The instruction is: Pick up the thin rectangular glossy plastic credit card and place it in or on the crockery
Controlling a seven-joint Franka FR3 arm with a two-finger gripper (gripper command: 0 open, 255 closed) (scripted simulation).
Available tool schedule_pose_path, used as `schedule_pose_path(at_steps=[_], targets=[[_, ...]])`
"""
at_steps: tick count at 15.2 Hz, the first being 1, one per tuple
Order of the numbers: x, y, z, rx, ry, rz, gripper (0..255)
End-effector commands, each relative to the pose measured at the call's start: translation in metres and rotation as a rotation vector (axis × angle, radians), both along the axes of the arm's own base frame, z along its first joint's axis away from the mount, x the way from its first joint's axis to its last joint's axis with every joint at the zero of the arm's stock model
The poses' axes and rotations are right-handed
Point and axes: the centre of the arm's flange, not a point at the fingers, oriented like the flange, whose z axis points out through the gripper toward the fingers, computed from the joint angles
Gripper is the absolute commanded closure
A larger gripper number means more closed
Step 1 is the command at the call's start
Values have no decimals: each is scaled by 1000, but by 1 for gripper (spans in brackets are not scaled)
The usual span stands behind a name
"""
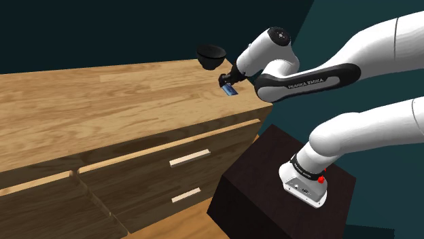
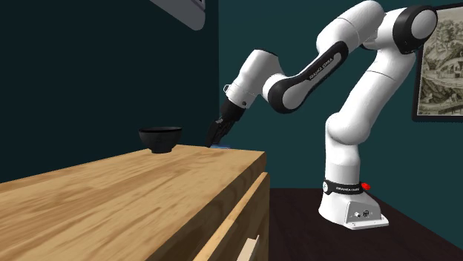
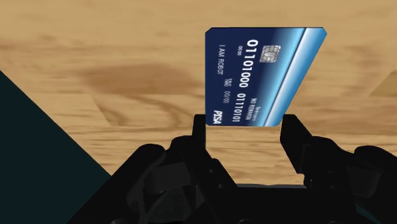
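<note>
Clamping my gripper (image 3: 244, 127) jaws on blue credit card (image 3: 254, 76) at wooden dresser top (image 1: 102, 108) corner; black bowl (image 1: 211, 54) near.

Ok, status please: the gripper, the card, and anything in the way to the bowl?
Gripper shut on blue credit card, at the wooden dresser top's edge. Black bowl close beside. Nothing seen between them.

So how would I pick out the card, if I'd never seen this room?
Find the long wooden dresser top and follow it to the corner nearest the white arm. There, at the black tool, is the card: thin, glossy, dark blue with white numbers and a chip, nothing like the round black bowl close by.
</note>
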Motion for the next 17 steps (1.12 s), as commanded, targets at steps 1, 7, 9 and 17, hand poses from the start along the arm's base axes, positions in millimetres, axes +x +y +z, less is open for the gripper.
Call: schedule_pose_path(at_steps=[1,7,9,17], targets=[[0,0,11,0,1,0,255],[0,0,43,0,1,0,255],[0,0,54,0,1,0,255],[0,0,96,0,1,0,255]])
